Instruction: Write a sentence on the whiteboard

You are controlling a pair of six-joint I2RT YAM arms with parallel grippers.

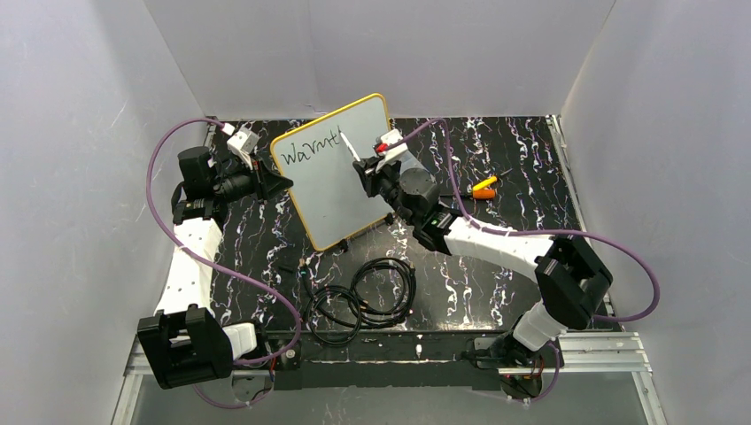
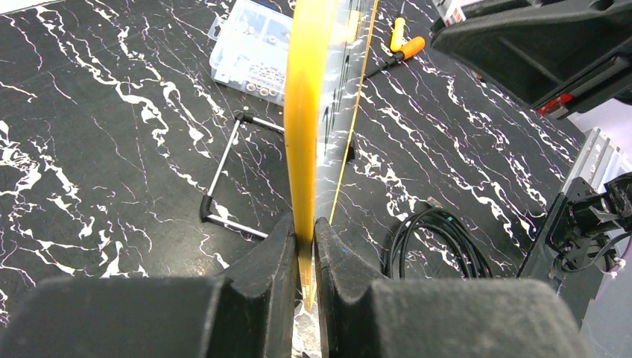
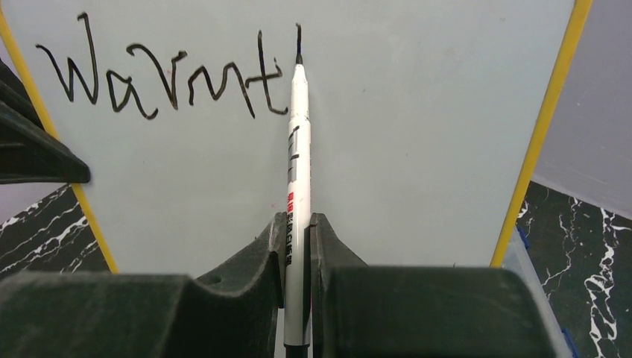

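Observation:
The whiteboard [image 1: 341, 177], white with a yellow frame, stands tilted up on the dark marbled table. My left gripper [image 1: 276, 183] is shut on its left yellow edge [image 2: 302, 149]. The sentence [image 1: 310, 146] stands as black letters "Warmt" [image 3: 164, 74] plus one short upright stroke at the top of the board. My right gripper [image 3: 298, 231] is shut on a white marker [image 3: 298, 149]. The marker's black tip [image 3: 299, 56] touches the board at the foot of that stroke, just right of the "t". In the top view the marker [image 1: 351, 147] points up-left from the right gripper [image 1: 365, 170].
A coiled black cable [image 1: 363, 297] lies on the table in front of the board. Orange and yellow-handled tools [image 1: 483, 188] lie to the right. A clear plastic compartment box [image 2: 253, 48] and a thin metal stand [image 2: 223, 168] sit behind the board. Grey walls enclose the table.

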